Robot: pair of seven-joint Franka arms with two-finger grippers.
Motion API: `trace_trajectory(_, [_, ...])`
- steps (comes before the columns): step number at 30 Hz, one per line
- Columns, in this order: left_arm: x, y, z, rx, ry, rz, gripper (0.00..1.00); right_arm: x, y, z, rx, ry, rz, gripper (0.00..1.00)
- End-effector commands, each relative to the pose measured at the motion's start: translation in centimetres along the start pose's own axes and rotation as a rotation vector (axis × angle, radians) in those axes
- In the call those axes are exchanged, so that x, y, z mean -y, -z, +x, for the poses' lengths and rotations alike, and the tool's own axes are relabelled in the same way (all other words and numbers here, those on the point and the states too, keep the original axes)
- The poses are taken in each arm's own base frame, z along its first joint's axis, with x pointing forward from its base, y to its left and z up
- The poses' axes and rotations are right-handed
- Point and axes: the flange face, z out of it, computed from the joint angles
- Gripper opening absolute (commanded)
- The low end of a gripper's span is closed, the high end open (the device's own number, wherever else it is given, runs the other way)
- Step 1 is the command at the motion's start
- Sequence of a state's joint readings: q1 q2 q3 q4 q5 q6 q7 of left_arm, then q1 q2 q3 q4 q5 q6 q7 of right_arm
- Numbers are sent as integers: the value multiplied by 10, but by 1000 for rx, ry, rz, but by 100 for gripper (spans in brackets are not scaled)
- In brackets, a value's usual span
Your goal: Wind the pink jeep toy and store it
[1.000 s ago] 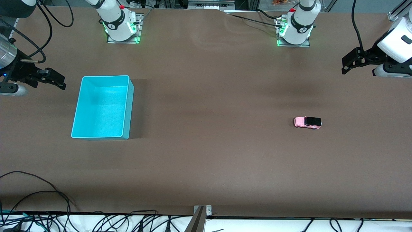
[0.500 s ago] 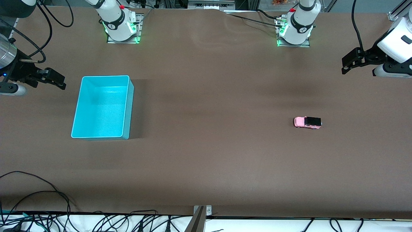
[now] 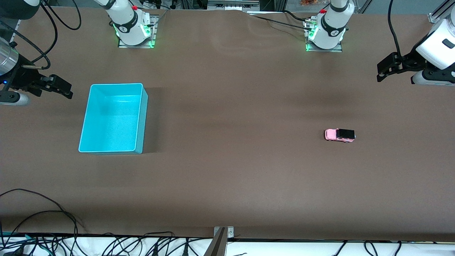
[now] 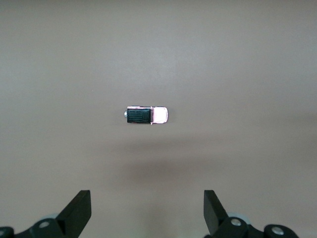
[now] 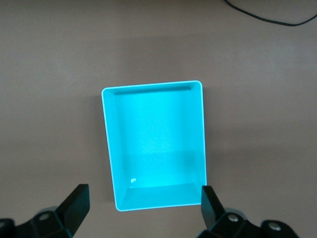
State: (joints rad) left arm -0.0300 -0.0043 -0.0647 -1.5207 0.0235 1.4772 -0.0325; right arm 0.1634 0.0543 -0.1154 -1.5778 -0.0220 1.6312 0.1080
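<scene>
- The pink jeep toy (image 3: 340,135) (image 4: 147,115) stands on its wheels on the brown counter (image 3: 234,106), well apart from the turquoise bin (image 3: 113,118) (image 5: 154,144), toward the left arm's end.
- The left gripper (image 3: 385,69) (image 4: 147,215) hangs in the air at the left arm's end of the counter, well apart from the bin, fingers spread wide and holding nothing.
- The right gripper (image 3: 58,86) (image 5: 144,210) hangs just beside the bin at the right arm's end, fingers released and holding nothing.

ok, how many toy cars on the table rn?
1. The pink jeep toy sits on bare table toward the left arm's end, well apart from the turquoise bin at the right arm's end. The bin looks empty; nothing seems hidden.
</scene>
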Motion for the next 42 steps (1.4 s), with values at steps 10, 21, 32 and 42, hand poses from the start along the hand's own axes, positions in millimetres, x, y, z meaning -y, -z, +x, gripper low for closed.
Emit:
trace_trajectory(10, [0,3,2,7,-4,-10,100,1,9,-3,-1,5,-10,100])
trace_trajectory(21, [1,0,4,13,-2,-11,100,1,8,-3,-1,6,-10,100])
trace_trajectory(32, [3,-12,12,33,3,-10,100,1,9,-3,-1,5,-10,100])
trace_trajectory(42, [2,-13,13,36,-2,-10,100,1,9,-3,-1,5,-10,100])
